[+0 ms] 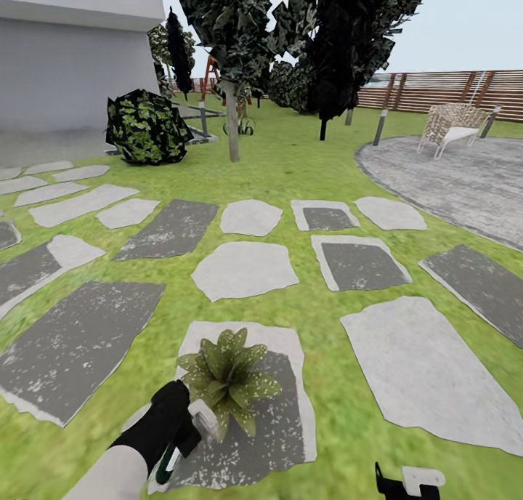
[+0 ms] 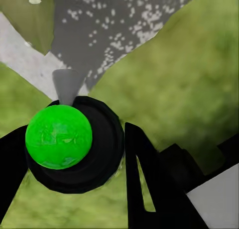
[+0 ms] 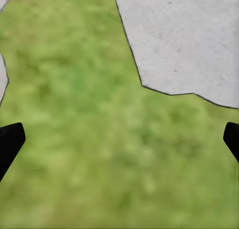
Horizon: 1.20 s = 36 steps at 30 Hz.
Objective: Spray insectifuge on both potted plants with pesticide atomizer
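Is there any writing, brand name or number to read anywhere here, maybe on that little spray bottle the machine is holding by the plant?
None. The small dark spray bottle with a green body and whitish nozzle shows no label; the left wrist view shows plain green and black.
The grey stepping stones, brown slatted fence and white garden bench carry no text or signs.

Lawn (image 1: 305, 173) bears stepping stones (image 1: 245, 269); one carries potted plant (image 1: 229, 376).
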Tool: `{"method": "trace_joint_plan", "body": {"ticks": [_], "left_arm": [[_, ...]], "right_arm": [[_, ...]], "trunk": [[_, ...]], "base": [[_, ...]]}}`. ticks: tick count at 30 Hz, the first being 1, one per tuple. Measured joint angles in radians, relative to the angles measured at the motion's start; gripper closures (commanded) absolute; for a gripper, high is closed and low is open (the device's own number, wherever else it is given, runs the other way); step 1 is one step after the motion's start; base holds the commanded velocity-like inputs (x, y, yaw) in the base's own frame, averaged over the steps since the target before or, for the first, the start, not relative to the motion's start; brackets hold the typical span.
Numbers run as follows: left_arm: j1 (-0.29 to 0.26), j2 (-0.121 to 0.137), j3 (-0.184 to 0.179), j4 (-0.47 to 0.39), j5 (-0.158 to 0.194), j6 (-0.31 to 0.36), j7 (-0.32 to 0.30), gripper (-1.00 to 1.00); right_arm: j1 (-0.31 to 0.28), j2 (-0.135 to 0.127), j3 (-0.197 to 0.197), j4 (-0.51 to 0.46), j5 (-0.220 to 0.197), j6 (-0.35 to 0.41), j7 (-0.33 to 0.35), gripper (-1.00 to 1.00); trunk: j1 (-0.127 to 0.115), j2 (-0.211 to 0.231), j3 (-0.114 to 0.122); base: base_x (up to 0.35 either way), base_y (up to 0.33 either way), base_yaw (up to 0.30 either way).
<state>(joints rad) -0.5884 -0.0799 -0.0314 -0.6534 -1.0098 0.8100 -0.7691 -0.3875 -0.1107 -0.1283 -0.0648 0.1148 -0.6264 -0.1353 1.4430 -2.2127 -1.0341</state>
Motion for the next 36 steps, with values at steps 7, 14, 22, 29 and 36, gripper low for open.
{"method": "trace_joint_plan", "body": {"ticks": [7,14,22,29,36], "left_arm": [[-0.191,0.023,-0.001,0.004,-0.159,-0.001,-0.285,1.00],[-0.259,0.017,-0.001,-0.004,-0.366,-0.003,-0.539,1.00],[-0.250,0.008,-0.031,-0.004,-0.457,-0.003,-0.552,1.00],[-0.253,0.000,-0.040,-0.004,-0.457,-0.002,-0.552,1.00],[-0.265,-0.012,-0.044,-0.005,-0.464,0.000,-0.552,1.00]], "right_arm": [[0.000,-0.001,0.000,0.001,0.000,0.000,0.000,-1.00],[0.000,-0.003,0.000,0.000,0.000,0.001,0.000,-1.00],[0.000,-0.003,0.000,0.000,0.000,0.000,0.000,-1.00],[0.000,-0.003,0.000,0.000,0.000,0.000,0.000,-1.00],[0.000,-0.003,0.000,0.000,0.000,0.001,0.000,-1.00]], "trunk": [[0.000,0.000,0.000],[0.000,0.000,0.000],[0.000,0.000,0.000],[0.000,0.000,0.000],[0.000,0.000,0.000]], "base": [[0.000,0.000,0.000],[0.000,0.000,0.000],[0.030,0.000,0.000],[0.283,0.000,0.000],[0.030,0.000,0.000]]}}
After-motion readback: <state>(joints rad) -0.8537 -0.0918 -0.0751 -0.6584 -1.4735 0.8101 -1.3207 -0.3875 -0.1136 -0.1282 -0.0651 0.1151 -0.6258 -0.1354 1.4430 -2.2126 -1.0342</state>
